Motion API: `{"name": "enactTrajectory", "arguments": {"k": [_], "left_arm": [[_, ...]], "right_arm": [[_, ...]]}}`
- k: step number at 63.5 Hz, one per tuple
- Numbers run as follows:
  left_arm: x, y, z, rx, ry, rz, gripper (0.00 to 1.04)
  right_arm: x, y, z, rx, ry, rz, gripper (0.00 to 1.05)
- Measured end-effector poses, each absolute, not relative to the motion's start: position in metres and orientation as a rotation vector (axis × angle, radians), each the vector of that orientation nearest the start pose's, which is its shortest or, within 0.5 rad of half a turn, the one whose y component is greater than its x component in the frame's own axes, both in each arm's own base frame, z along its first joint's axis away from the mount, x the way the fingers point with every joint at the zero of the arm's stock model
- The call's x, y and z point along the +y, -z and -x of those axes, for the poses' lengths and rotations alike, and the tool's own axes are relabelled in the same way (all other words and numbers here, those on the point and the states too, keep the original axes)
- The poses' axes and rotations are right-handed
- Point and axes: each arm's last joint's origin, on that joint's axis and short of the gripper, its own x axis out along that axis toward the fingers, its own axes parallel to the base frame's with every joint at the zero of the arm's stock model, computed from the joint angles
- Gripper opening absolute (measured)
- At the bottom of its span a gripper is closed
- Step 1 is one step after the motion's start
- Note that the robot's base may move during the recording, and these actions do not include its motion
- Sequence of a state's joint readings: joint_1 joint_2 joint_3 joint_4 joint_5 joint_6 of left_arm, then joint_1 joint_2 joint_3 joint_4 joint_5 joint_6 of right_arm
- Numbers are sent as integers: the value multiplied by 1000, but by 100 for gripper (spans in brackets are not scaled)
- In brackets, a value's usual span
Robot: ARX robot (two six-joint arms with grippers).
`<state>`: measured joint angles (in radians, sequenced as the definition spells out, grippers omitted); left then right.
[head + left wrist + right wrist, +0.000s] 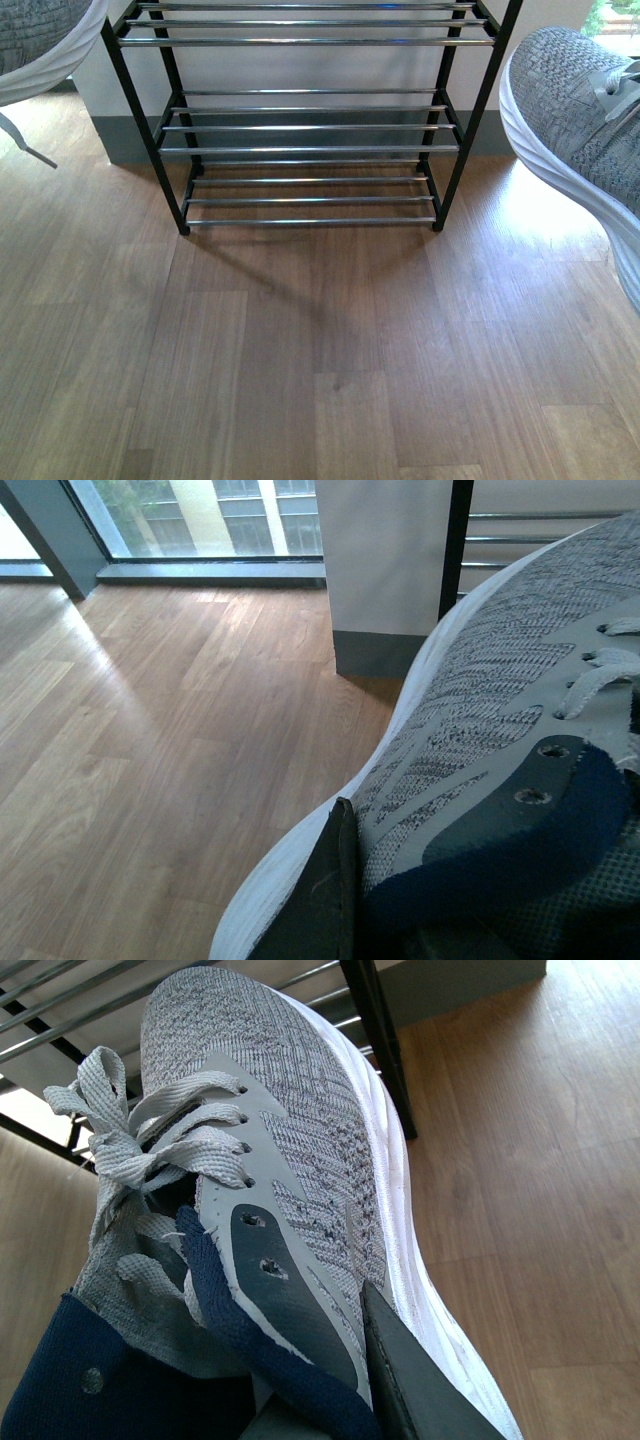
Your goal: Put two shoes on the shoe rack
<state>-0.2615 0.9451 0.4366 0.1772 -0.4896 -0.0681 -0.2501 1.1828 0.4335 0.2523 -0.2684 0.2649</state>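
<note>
The shoe rack, a black frame with three tiers of chrome bars, stands on the floor straight ahead and carries no shoes. One grey knit sneaker hangs at the upper left of the front view, lace dangling. The other sneaker hangs at the right, beside the rack's right post. In the left wrist view my left gripper is shut on the sneaker at its navy collar, one dark finger pressed against its side. My right gripper is shut on its sneaker the same way, finger outside the upper.
A white wall with a grey skirting stands right behind the rack. Wooden floor stretches in front of it. A floor-level window lies beyond the left sneaker. A rack post is close to the right sneaker's toe.
</note>
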Motion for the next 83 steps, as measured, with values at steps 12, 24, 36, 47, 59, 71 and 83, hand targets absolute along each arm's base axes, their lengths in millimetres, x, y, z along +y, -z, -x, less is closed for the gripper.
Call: {"name": "enactTrajectory", "arguments": {"k": [12,24,36,47,59,71,83], "left_arm": [[-37,-220,-194,299,-254,-57,2],[-37,-220,-194,300,-249,-56,2],[-37,-220,-194,301,-247,-56,2],[-37,-220,-194,300,-251,-56,2],[-37,-220,-194,301,-248,-56,2],[-37,-220,-194,301,-245,-56,2],[-37,-220,-194,300,-248,-56,2]], "right_arm": [[-47,-179,-220,483,27,-391,1],[-47,-179,-220,482,33,-389,1],[-47,-179,-220,483,31,-389,1],[-47,-179,-220,483,31,-389,1],[-47,-179,-220,483,31,-389,1],[-48,-179,-219,483,39,-389,1],[-47,-179,-219,484,32,-390,1]]}}
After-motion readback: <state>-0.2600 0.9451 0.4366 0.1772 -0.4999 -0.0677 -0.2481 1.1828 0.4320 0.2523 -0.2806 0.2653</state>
